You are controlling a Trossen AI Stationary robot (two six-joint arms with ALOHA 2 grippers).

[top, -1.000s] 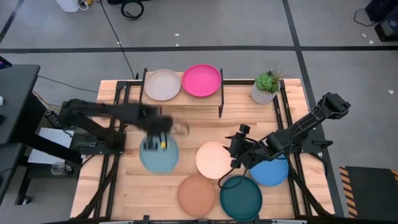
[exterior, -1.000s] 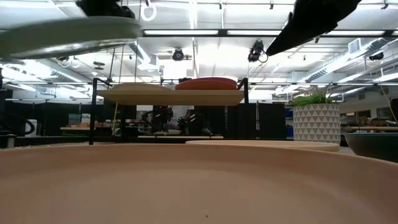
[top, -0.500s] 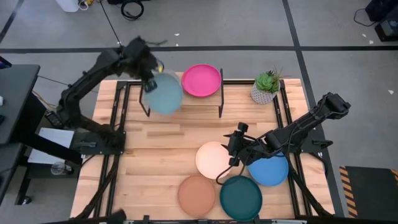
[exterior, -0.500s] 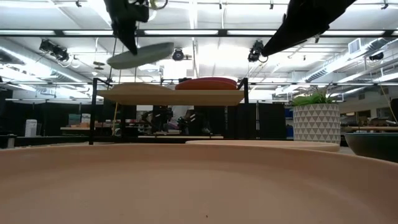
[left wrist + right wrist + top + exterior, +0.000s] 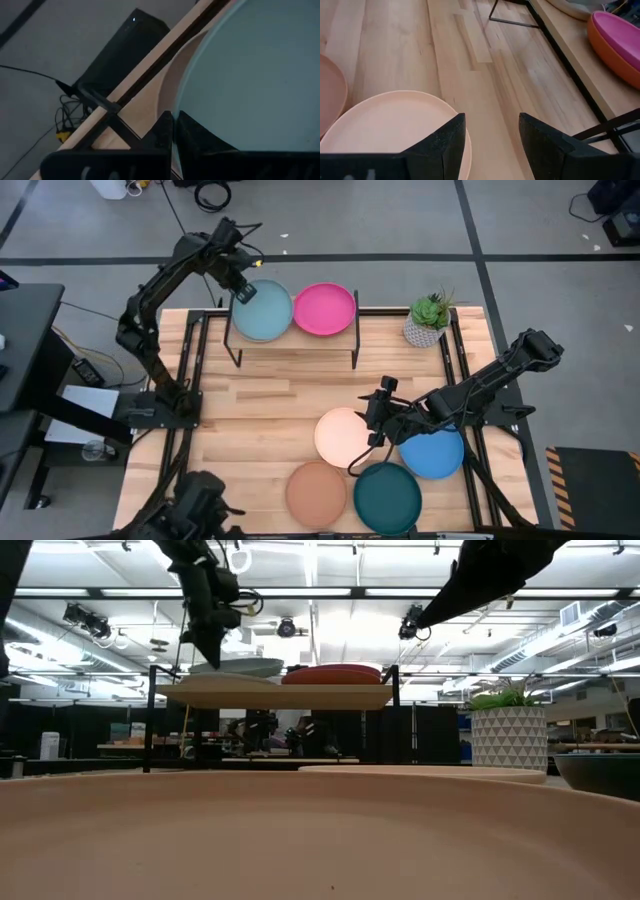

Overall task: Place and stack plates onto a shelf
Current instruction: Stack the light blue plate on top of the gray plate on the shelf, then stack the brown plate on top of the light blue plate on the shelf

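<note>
My left gripper [image 5: 241, 290] is at the shelf's [image 5: 295, 340] left end, shut on the light blue plate [image 5: 263, 311]. That plate lies over the pale grey plate [image 5: 175, 75], beside the magenta plate [image 5: 323, 308], which sits on an orange one [image 5: 607, 47]. My right gripper [image 5: 377, 423] hangs open over the far right rim of the cream plate [image 5: 343, 437], touching nothing. The blue plate [image 5: 435, 454], dark teal plate [image 5: 387, 497] and peach plate [image 5: 316, 493] rest flat on the table. My left gripper pinches the light blue plate's rim [image 5: 187, 117] on its far left side between its two fingers [image 5: 162, 132]. In the low view the fingers [image 5: 213, 638] come down from above onto that rim. The plate [image 5: 237, 667] sits level on the pale grey plate; whether a gap remains I cannot tell.
A potted plant [image 5: 428, 320] stands at the far right of the table, right of the shelf. Bare wood lies between the shelf and the near plates, and on the table's left half [image 5: 240, 430]. Black frame rails run along both table sides.
My left gripper carried the light blue plate up from the table's left middle toward the far edge, holding it tilted above the shelf's left end. It then lowered it, and the plate now lies level over the pale grey plate. The gripper stays shut on it.
</note>
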